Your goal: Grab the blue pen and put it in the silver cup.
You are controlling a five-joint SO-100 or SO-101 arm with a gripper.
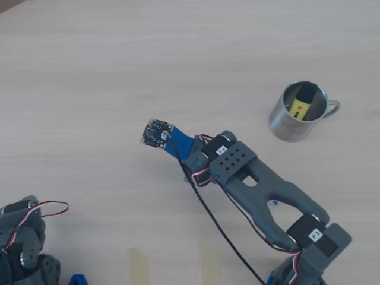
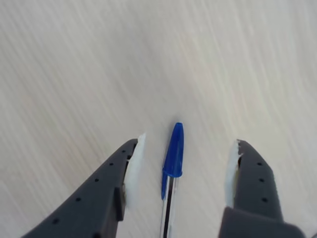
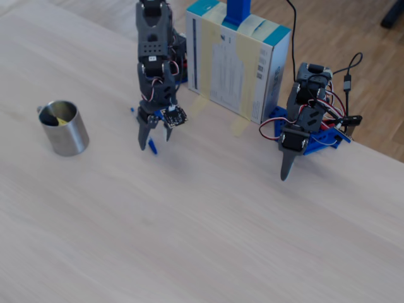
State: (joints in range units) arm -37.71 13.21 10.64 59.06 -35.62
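Observation:
The blue pen (image 2: pixel 173 153) lies flat on the light wooden table, blue cap pointing away from the wrist camera. My gripper (image 2: pixel 189 140) is open and low over it, one finger on each side of the cap, neither touching it. In the fixed view the gripper (image 3: pixel 154 142) points straight down with the blue cap (image 3: pixel 152 147) between its tips. In the overhead view the arm hides the pen. The silver cup (image 1: pixel 285 123) stands upright to the right, apart from the arm; in the fixed view the cup (image 3: pixel 66 136) is at the left.
A yellow-and-black marker (image 1: pixel 304 101) stands inside the cup. A second arm (image 3: pixel 303 126) rests folded at the right of the fixed view. A white cardboard box (image 3: pixel 240 63) stands between the two arms. Tape strips (image 1: pixel 139 267) lie at the table's edge by the box.

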